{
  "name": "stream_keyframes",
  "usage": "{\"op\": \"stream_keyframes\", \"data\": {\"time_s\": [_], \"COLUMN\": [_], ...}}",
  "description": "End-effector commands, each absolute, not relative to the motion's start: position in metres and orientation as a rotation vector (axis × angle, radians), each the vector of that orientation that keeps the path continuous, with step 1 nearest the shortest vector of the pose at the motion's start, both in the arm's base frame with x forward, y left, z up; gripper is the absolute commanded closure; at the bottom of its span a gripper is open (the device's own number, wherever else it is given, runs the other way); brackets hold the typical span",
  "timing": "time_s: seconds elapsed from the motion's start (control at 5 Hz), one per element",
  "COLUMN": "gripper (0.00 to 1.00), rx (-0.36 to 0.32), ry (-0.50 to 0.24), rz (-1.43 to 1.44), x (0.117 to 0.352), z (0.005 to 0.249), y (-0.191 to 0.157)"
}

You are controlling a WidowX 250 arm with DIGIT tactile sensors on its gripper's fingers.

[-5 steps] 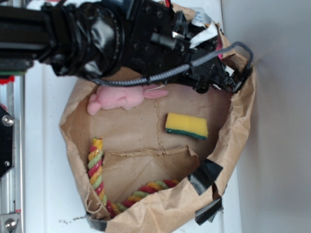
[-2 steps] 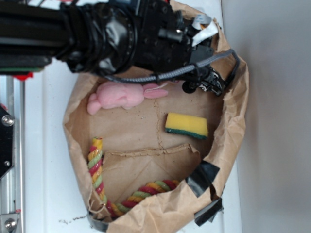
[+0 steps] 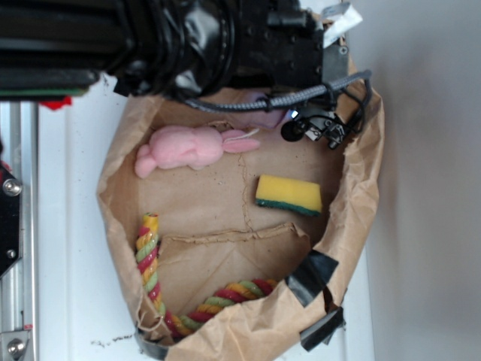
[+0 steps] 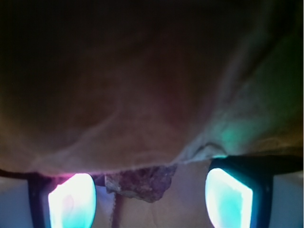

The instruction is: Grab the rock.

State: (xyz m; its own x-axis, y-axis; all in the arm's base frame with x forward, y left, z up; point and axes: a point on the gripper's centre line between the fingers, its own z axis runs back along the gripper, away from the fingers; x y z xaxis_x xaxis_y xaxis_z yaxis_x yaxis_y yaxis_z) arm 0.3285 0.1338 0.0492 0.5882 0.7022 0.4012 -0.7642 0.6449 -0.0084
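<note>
The rock (image 4: 140,183), a rough dark brown lump, lies on the bag floor in the wrist view, partly tucked under a fold of brown paper. My gripper (image 4: 149,199) is open, its lit pads (image 4: 71,202) wide apart either side of the rock, which sits closer to the left pad and touches neither. In the exterior view my gripper (image 3: 312,129) is low inside the paper bag (image 3: 353,203) at its far right corner, and the black arm hides the rock there.
A pink plush bunny (image 3: 188,148) lies left of the gripper, with a yellow sponge (image 3: 288,194) just in front of it. A striped rope (image 3: 150,263) curls along the bag's near left side. Bag walls stand close around the gripper.
The arm has drawn back toward the far side of the bag. The gripper has slid left, away from the bag's right wall.
</note>
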Motion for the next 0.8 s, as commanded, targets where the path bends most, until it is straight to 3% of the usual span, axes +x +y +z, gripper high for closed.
{"op": "stream_keyframes", "data": {"time_s": [0.0,0.6], "gripper": [0.00,0.00], "rx": [0.171,0.133], "ry": [-0.482,-0.496], "rz": [0.895,0.926], "x": [0.337,0.346], "z": [0.081,0.065], "y": [0.155,0.148]}}
